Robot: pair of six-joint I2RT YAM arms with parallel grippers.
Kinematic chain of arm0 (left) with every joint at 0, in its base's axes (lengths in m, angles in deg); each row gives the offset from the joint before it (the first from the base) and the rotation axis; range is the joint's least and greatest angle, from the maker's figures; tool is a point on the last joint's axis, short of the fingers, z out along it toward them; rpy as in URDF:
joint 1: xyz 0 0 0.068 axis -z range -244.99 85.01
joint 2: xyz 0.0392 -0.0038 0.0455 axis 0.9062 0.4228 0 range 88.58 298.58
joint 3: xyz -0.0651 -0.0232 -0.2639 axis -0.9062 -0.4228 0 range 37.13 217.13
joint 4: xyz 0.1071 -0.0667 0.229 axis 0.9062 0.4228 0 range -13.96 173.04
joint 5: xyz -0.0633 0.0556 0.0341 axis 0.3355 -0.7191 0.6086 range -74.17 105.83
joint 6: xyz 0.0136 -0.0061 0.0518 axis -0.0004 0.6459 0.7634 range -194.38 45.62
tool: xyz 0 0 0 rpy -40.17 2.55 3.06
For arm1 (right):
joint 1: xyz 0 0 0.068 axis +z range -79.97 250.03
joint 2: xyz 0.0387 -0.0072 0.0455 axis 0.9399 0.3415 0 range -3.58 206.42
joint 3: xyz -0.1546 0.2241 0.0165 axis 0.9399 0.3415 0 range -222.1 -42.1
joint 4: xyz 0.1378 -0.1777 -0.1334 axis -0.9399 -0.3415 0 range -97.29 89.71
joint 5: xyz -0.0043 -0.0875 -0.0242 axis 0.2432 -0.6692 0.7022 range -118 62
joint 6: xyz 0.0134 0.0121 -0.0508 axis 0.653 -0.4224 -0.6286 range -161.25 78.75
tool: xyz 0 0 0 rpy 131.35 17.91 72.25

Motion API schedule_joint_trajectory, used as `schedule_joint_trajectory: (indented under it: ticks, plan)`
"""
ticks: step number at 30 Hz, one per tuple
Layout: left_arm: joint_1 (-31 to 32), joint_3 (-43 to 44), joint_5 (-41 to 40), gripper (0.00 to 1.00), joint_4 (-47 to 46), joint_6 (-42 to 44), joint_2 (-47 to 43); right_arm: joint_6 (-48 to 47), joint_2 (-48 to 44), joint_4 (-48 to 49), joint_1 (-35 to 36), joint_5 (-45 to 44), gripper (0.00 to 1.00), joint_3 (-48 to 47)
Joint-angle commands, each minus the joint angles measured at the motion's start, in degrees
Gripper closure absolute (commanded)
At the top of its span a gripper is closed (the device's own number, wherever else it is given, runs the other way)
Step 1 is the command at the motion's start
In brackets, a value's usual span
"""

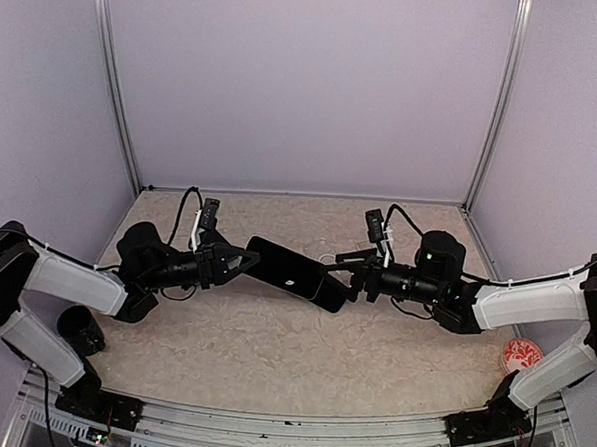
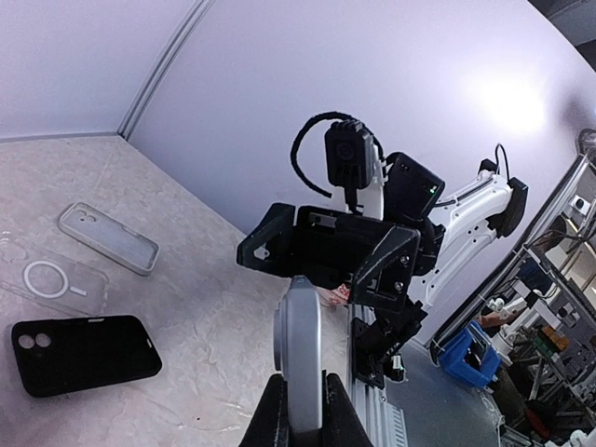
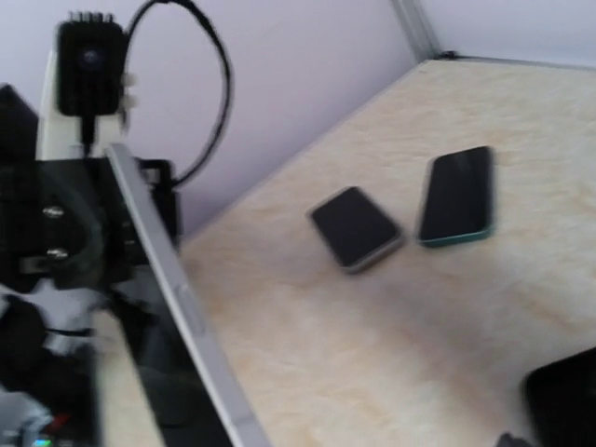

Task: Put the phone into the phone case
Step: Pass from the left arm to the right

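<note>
Phone: You have the black phone (image 1: 288,273) raised off the table (image 1: 271,367), over its middle, bridging the gap between the two arms. The overhead view shows its broad face; both wrist views show it edge-on.

Left gripper: Your left gripper (image 1: 238,262) is clamped tight on the phone's left end, one finger against each flat face. The left wrist view shows the thin edge rising straight up from between them.

Right gripper: Your right gripper (image 1: 337,283) sits at the phone's right end with its jaws spread wide. In the left wrist view they stand far apart either side of the thin edge, and it has hold of nothing.

Clear case: The clear case (image 2: 51,279), marked with a white ring, lies flat on the table away from the back edge. It is apart from the phone and neither gripper touches it.

Neighbours: A grey case (image 2: 107,237) lies just beside the clear case on one side and a black case (image 2: 84,352) just beside it on the other.

Elsewhere: The right wrist view, partly blurred, shows two other phones (image 3: 357,228) lying near each other on the table, not touching.
</note>
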State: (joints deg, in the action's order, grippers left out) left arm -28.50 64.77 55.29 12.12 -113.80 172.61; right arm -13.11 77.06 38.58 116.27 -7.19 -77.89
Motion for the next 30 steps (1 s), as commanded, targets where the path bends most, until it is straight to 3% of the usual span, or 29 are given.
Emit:
schedule_joint_trajectory:
  ticks: [1,8,30]
  plan:
    - [1.5,0.9,-2.4,1.00,-7.6,-0.4,-0.7,9.4,0.1,13.6,-1.1,13.1,0.10,2.1]
    - [3.4,3.5,-3.7,1.00,-12.2,-2.7,3.8,13.7,3.7,20.0,-1.0,19.0,0.10,1.0]
    - [7.3,7.0,-8.0,1.00,-24.0,-6.4,14.4,19.9,9.2,28.2,0.4,19.2,0.17,-0.2]
